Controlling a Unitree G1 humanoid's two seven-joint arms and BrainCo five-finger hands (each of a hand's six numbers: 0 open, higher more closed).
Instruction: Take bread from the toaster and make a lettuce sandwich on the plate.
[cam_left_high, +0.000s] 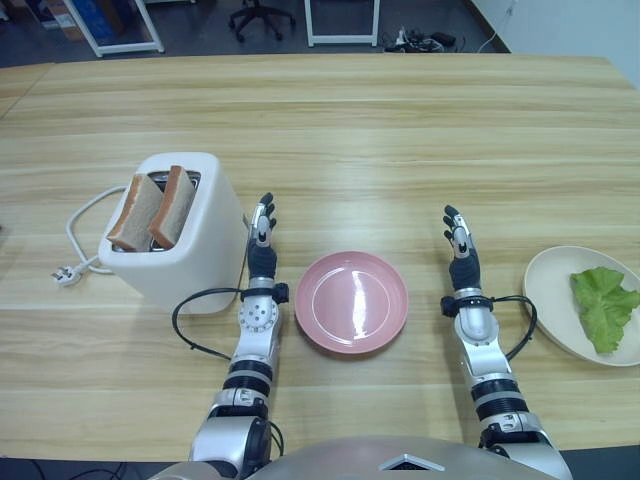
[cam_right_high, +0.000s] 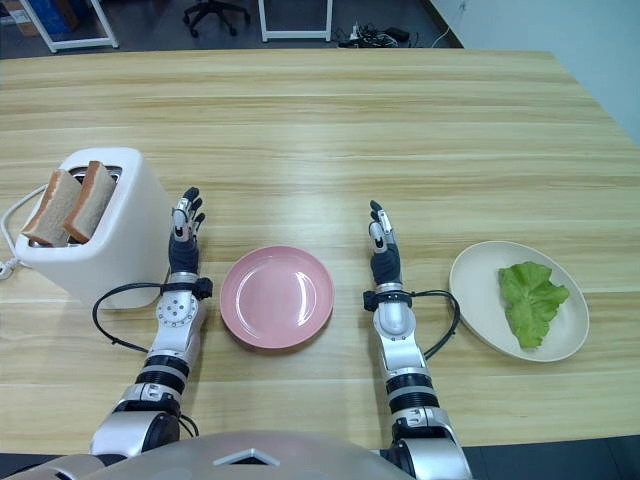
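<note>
A white toaster (cam_left_high: 185, 240) stands on the left of the wooden table with two slices of bread (cam_left_high: 153, 209) sticking up out of its slots. An empty pink plate (cam_left_high: 351, 301) lies in the middle near the front edge. A lettuce leaf (cam_left_high: 604, 304) rests in a cream plate (cam_left_high: 548, 290) at the right. My left hand (cam_left_high: 262, 243) is between the toaster and the pink plate, fingers straight and empty. My right hand (cam_left_high: 461, 250) is between the pink plate and the cream plate, also open and empty.
The toaster's white cord and plug (cam_left_high: 68, 272) trail off to its left on the table. Wide bare wood stretches behind the plates to the far edge. Chair and table legs (cam_left_high: 263, 18) stand on the floor beyond.
</note>
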